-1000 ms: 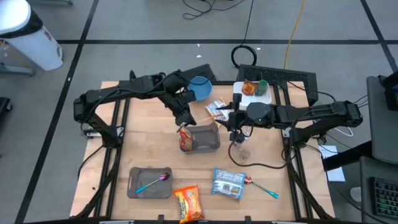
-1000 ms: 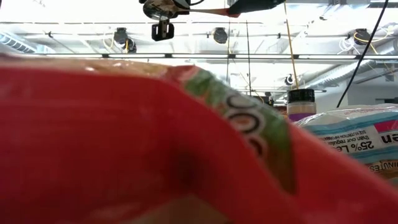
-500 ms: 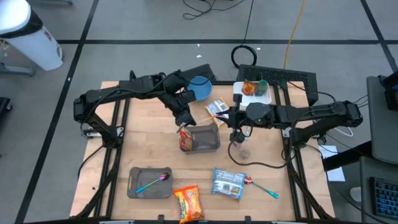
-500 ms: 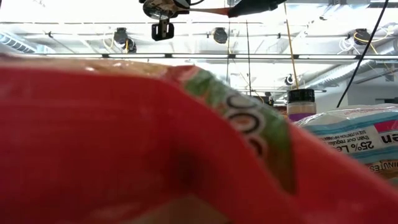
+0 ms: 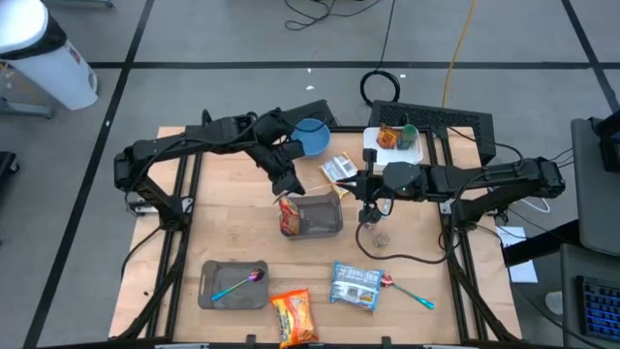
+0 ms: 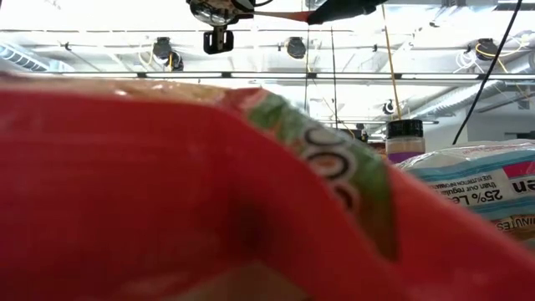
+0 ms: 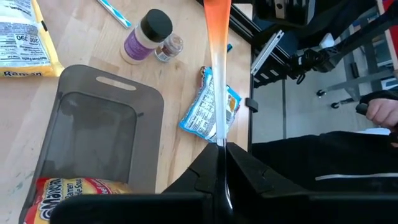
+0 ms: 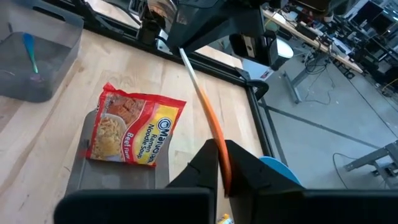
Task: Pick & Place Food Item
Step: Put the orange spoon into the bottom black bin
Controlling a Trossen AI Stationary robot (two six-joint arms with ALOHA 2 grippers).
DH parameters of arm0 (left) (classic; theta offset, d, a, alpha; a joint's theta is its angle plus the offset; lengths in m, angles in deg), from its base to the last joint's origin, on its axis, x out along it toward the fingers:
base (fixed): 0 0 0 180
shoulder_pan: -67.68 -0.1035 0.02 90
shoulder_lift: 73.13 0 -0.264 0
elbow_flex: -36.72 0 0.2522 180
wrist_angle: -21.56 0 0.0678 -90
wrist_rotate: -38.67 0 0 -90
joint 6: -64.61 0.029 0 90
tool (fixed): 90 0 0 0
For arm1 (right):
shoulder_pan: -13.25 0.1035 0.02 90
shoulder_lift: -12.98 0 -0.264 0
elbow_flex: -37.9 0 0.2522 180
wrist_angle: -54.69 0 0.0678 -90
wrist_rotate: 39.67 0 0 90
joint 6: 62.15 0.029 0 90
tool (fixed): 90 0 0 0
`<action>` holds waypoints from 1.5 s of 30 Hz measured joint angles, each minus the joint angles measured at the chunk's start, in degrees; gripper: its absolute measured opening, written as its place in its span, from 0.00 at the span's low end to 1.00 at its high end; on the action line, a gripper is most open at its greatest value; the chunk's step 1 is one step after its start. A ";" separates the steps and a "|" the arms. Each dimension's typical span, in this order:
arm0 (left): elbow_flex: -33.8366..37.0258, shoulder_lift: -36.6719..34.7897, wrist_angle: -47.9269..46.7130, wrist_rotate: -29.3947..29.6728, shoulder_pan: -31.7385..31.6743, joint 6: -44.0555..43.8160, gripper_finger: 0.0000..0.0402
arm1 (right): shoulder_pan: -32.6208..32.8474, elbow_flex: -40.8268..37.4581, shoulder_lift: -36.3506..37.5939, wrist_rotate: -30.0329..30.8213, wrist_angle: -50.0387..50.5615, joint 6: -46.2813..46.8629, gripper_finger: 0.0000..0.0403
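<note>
The thin orange-and-white stick hung near the grey plastic tray [image 5: 327, 231] mid-bench, where we saw the left gripper [image 7: 221, 149] and right gripper [image 8: 219, 152] each clenched on one end, a red ramen packet [image 8: 134, 130] lying in the tray.

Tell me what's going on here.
Both arms are at mid-table with shut grippers. The left gripper hangs over the end of the grey bin, where a ramen packet lies inside. The right gripper is beside the bin's other end. In each wrist view a thin orange strip shows between that arm's fingers; what it is cannot be told.
</note>
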 joint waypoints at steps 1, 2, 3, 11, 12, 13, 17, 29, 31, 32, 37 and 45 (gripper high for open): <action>0.00 0.00 0.00 0.00 -0.08 0.00 0.07 | 0.00 0.00 0.00 0.02 0.00 0.12 0.01; 0.00 0.00 0.02 0.02 -0.22 0.00 0.08 | 0.00 0.00 0.00 0.06 0.02 0.16 0.01; 0.00 0.00 0.25 0.17 -0.41 -0.04 0.10 | 0.00 0.00 0.00 0.17 -0.02 0.31 0.01; 0.00 0.00 0.78 -1.22 -1.93 0.66 0.21 | -0.04 0.00 -0.02 0.73 -0.44 1.62 0.00; 0.00 0.00 0.79 -1.69 -2.26 0.68 0.23 | -0.04 0.00 -0.02 0.82 -0.42 1.68 0.00; 0.00 0.00 0.79 -2.05 -2.62 0.64 0.25 | -0.04 0.00 -0.02 0.90 -0.44 1.69 0.00; 0.00 0.00 0.94 -2.47 -3.69 -0.70 0.36 | -0.07 0.02 -0.02 1.07 -0.37 1.93 0.00; 0.02 -0.72 7.03 -5.10 -8.45 0.74 0.59 | -0.19 0.02 0.00 0.79 0.01 3.97 0.00; 0.02 -0.99 7.71 -6.38 -9.32 0.25 0.59 | -0.54 0.04 0.00 0.71 0.01 5.42 0.00; 0.00 -1.27 7.67 -6.94 -9.88 0.01 0.59 | -0.72 0.04 0.00 0.71 0.01 6.16 0.00; 0.07 -4.55 7.77 -6.67 -12.81 0.57 0.60 | -1.31 0.04 0.00 0.67 0.04 8.88 0.00; 0.02 -14.77 6.71 9.40 -15.95 6.87 0.60 | -1.75 0.04 0.00 0.56 -0.06 16.79 0.00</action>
